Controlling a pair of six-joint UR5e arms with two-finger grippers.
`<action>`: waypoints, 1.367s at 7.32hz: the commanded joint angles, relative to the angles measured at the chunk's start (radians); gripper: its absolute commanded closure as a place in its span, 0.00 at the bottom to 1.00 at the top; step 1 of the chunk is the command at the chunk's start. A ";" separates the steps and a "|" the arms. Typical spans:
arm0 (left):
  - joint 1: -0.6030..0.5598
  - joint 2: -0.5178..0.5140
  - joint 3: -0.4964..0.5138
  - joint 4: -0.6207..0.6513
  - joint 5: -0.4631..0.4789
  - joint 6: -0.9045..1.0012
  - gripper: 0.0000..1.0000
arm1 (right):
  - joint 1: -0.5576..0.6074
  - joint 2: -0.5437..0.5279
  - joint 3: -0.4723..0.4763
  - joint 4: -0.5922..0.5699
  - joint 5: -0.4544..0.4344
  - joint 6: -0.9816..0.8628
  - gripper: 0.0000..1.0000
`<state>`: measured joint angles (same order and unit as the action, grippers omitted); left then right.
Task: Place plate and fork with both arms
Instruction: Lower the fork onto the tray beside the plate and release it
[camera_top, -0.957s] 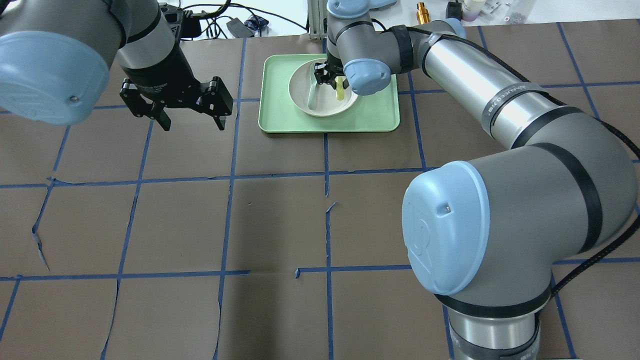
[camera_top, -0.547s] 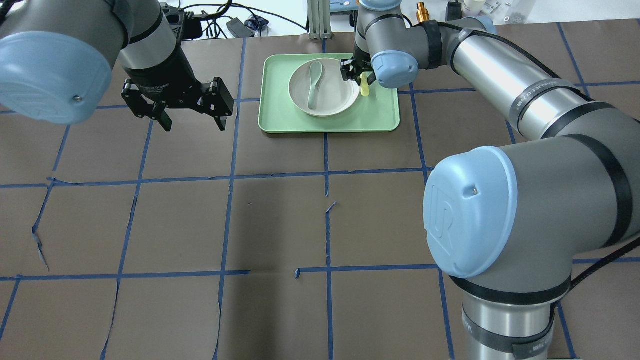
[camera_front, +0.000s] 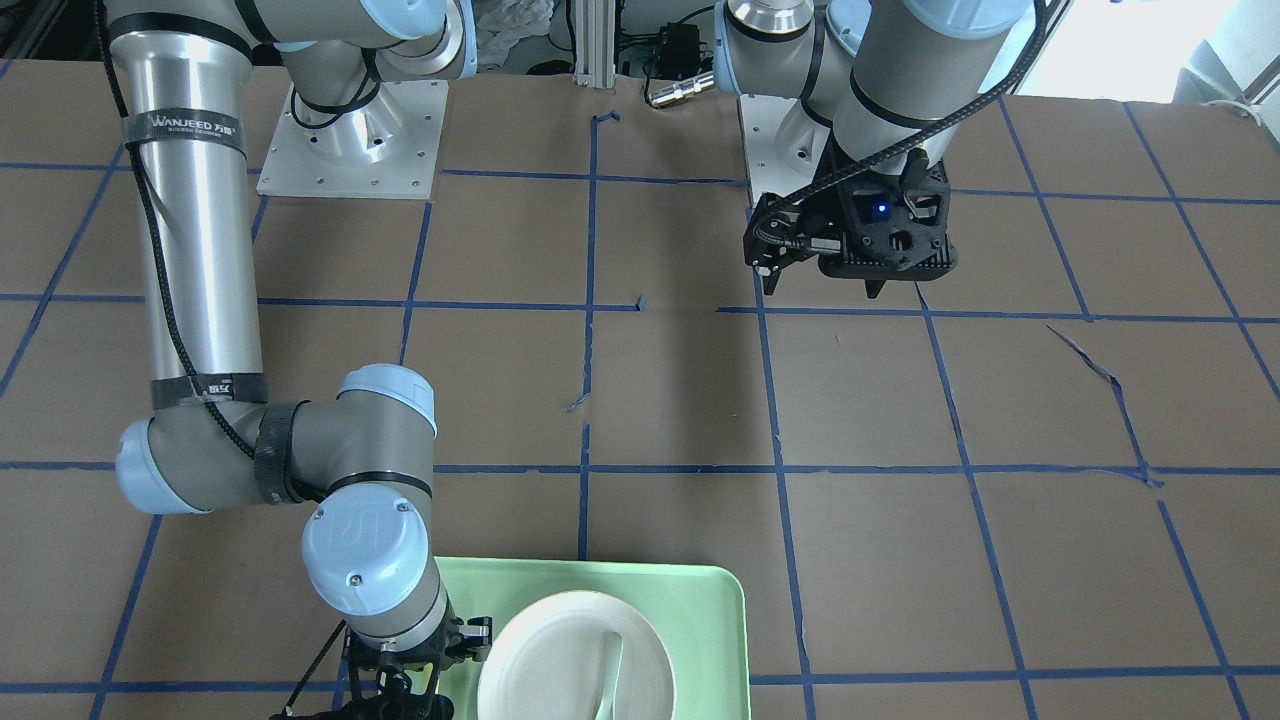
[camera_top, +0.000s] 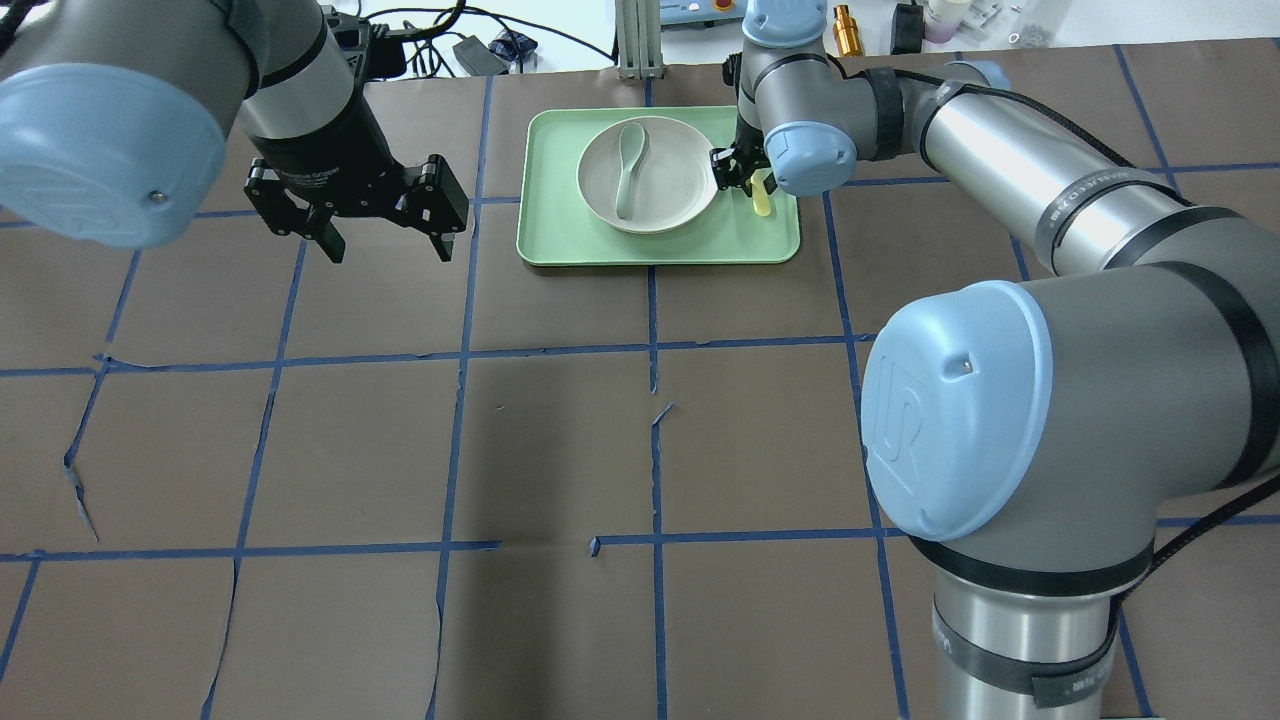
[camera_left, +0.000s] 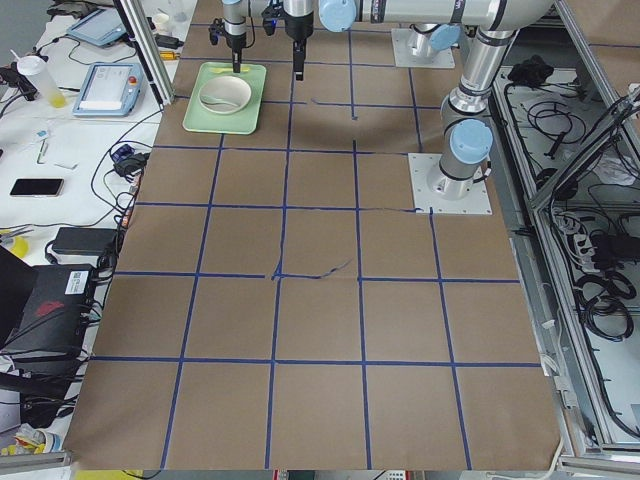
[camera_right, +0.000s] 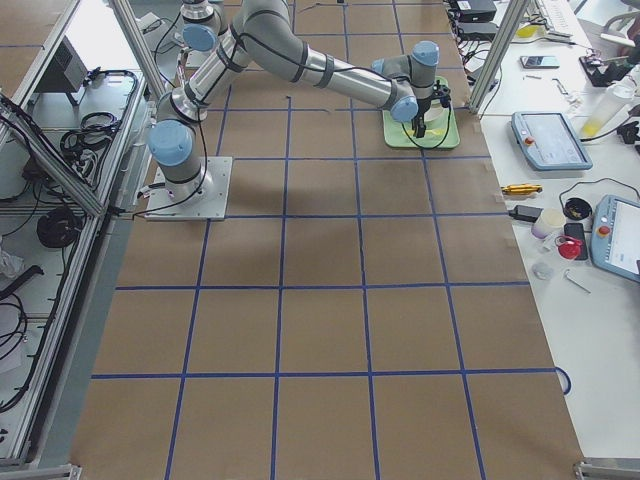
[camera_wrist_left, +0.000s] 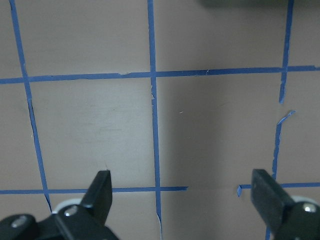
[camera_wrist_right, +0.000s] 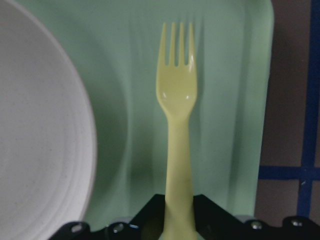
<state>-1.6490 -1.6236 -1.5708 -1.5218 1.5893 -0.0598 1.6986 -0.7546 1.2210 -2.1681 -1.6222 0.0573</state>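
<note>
The white plate (camera_top: 682, 188) sits on the mint-green tray (camera_top: 560, 240) with a pale grey-green spoon (camera_top: 627, 170) lying in it. My right gripper (camera_top: 742, 176) is shut on the handle of the yellow fork (camera_top: 762, 204) and holds it over the tray's right strip, just right of the plate. In the right wrist view the fork (camera_wrist_right: 176, 100) points away from the jaws, with the plate (camera_wrist_right: 40, 130) at its left. My left gripper (camera_top: 388, 250) is open and empty above the table, left of the tray; the left wrist view shows its fingers (camera_wrist_left: 99, 191) wide apart.
The table is brown paper with a blue tape grid (camera_top: 652, 350). Cables and small items (camera_top: 845, 28) lie beyond the far edge behind the tray. The tray (camera_front: 700, 620) shows at the bottom edge of the front-facing view.
My right gripper has carried the fork from above the plate to the right, over the tray's right side. The spoon is now uncovered. The left arm has not moved.
</note>
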 joint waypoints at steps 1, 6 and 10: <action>0.000 0.001 0.000 0.000 0.000 0.000 0.00 | 0.000 -0.003 0.024 -0.004 -0.001 0.006 0.11; 0.000 0.018 -0.017 0.000 0.000 0.000 0.00 | -0.011 -0.407 0.295 0.043 -0.004 -0.014 0.00; 0.000 0.021 -0.018 0.000 0.001 0.002 0.00 | -0.068 -0.773 0.304 0.566 -0.001 -0.017 0.00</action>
<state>-1.6490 -1.6037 -1.5889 -1.5216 1.5907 -0.0583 1.6372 -1.4309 1.5219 -1.7209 -1.6240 0.0395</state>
